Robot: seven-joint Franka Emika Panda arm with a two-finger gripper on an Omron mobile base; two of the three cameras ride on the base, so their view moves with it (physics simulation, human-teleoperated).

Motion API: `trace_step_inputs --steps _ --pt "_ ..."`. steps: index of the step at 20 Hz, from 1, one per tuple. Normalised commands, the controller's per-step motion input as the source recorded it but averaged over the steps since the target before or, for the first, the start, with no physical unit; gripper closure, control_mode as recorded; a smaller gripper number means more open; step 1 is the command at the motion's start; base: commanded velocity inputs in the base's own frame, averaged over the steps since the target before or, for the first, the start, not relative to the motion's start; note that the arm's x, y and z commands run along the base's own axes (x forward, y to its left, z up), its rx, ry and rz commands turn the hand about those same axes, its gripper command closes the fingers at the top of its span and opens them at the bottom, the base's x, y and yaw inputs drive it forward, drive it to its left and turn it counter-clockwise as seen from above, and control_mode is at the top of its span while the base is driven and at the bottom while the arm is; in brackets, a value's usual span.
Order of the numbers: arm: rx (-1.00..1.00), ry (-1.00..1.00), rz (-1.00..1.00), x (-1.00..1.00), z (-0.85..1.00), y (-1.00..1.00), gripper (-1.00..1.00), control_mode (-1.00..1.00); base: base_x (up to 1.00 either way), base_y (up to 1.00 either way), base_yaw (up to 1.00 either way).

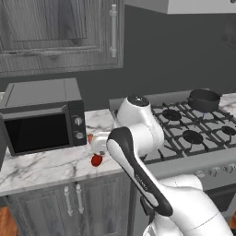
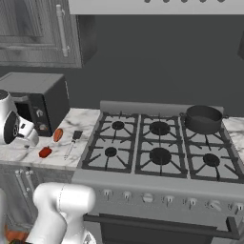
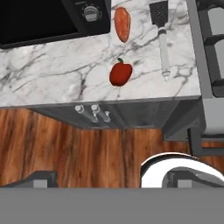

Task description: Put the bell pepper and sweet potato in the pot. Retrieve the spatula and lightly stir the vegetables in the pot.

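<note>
On the marble counter left of the stove lies the glossy red bell pepper (image 3: 120,73) (image 1: 96,160) (image 2: 45,152), close to the front edge. Behind it, by the microwave, rests the orange-brown sweet potato (image 3: 122,24) (image 2: 58,135). The spatula (image 3: 162,39) (image 2: 73,141) lies beside them, black head toward the wall, pale handle toward the edge. The dark pot (image 1: 204,99) (image 2: 203,118) stands on the stove's back right burner. My gripper (image 3: 110,180) hovers above the counter's front edge, looking down on the pepper, open with nothing between its fingers.
A black microwave (image 1: 42,120) (image 3: 48,17) stands at the back left of the counter. The gas stove (image 2: 157,147) with raised grates adjoins the counter on the right. Cabinet door handles (image 3: 92,113) stick out below the edge, above a wooden floor.
</note>
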Motion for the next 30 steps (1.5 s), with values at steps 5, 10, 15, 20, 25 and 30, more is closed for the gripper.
trace_step_inputs --steps 5,10,15,20,25,30 --pt "0.0 0.03 -0.2 0.46 0.0 0.11 -1.0 -1.0 0.0 0.0 0.0" --pt "0.0 0.02 -0.09 0.65 -0.13 0.02 -1.0 -1.0 0.0 0.0 0.0" --pt "-0.01 0.04 -0.08 0.13 -0.75 0.0 -1.0 -1.0 0.0 0.0 0.0" --pt "0.0 0.03 -0.01 0.25 -0.93 0.14 -1.0 -1.0 0.0 0.0 0.0" --pt "0.0 0.03 0.0 0.69 -0.4 0.21 -1.0 -1.0 0.0 0.0 0.0" --pt "-0.01 0.19 0.0 0.67 0.0 0.0 -1.0 -1.0 0.0 0.0 0.0"
